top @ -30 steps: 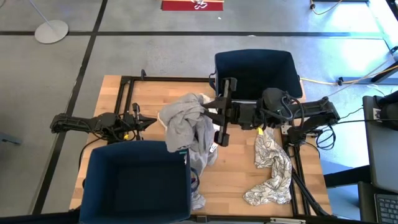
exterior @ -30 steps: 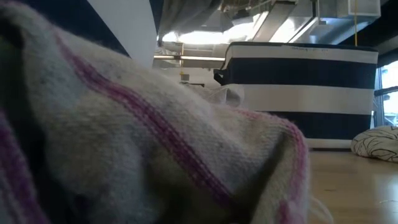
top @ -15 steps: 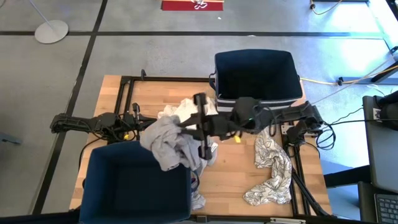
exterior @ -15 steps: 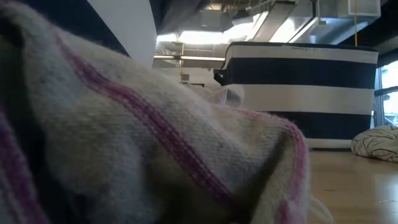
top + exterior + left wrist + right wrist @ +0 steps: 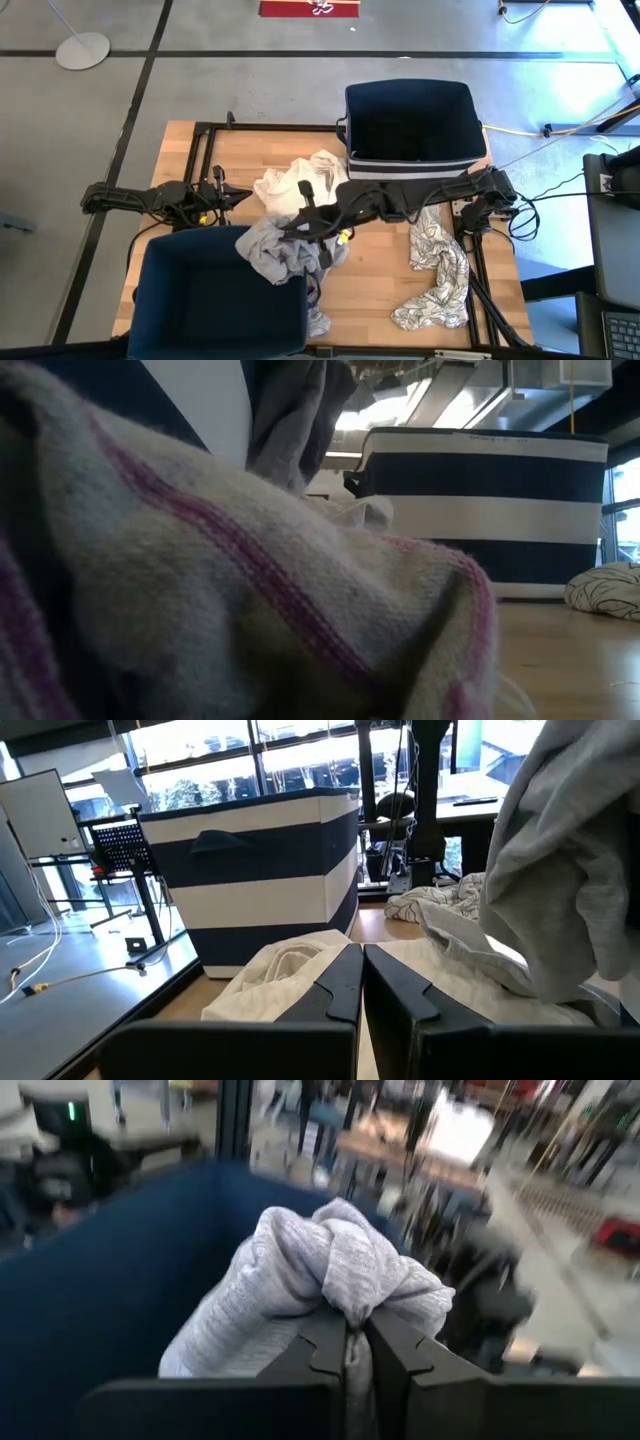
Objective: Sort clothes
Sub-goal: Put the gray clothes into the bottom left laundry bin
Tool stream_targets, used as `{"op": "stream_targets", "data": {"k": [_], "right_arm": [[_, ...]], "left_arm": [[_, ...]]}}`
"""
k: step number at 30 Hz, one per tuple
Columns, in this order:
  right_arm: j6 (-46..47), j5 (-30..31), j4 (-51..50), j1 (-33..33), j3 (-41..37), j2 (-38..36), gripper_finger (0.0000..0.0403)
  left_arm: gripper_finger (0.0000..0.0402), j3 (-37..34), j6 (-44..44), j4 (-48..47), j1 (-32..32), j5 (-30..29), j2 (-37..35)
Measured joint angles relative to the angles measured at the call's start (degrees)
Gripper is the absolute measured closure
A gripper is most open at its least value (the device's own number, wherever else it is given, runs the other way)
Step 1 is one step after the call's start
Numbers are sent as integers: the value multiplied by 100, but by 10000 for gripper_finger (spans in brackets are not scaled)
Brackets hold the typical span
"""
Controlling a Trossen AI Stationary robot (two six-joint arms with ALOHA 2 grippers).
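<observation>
My right gripper (image 5: 303,222) reaches in from the table's right and is shut on a heather grey garment (image 5: 272,251). It hangs at the far right corner of the near navy bin (image 5: 215,300); the low view shows the grey garment (image 5: 298,420) dangling. A white garment (image 5: 298,180) lies bunched on the table's middle. A white garment with dark squiggly print (image 5: 436,272) lies at the right. My left gripper (image 5: 362,982) is shut and holds nothing, resting level at the table's left (image 5: 215,195). My right gripper pinches a bunched fold of the grey garment (image 5: 345,1295) between its two fingers; the bunch bulges out past the fingertips (image 5: 322,1348). The fingers come nearly level from the table's right. The garment is lifted and hangs slack below; whether it touches the bin's rim I cannot tell.
A second navy and white striped bin (image 5: 410,120) stands at the table's far edge, right of the middle. A pale cloth with pink stitching (image 5: 200,590) lies right against the low camera. A black frame (image 5: 205,135) runs around the table.
My right gripper has swung toward the table's left and near edge and come down, rolling as it went, still shut on the grey garment. The garment has travelled from above the table's middle to the near bin's far right corner, uncovering the white garment.
</observation>
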Motion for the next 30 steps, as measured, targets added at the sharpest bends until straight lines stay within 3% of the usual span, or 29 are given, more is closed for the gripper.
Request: {"op": "stream_targets", "data": {"k": [8,15,22,26,30], "right_arm": [[247,-2,-59,-7,-544,5,373],[310,7,-204,-7,-480,203,268],[202,655,-2057,-4,497,66,170],[587,904,-3372,-4,1133,-67,148],[1024,905,-4315,-4,1270,-169,144]], "left_arm": [[399,0,0,-1,1,0,0],[399,2,0,-2,1,0,2],[399,0,0,-4,1,1,7],[399,0,-1,-4,0,1,9],[399,0,0,-4,1,1,11]]}}
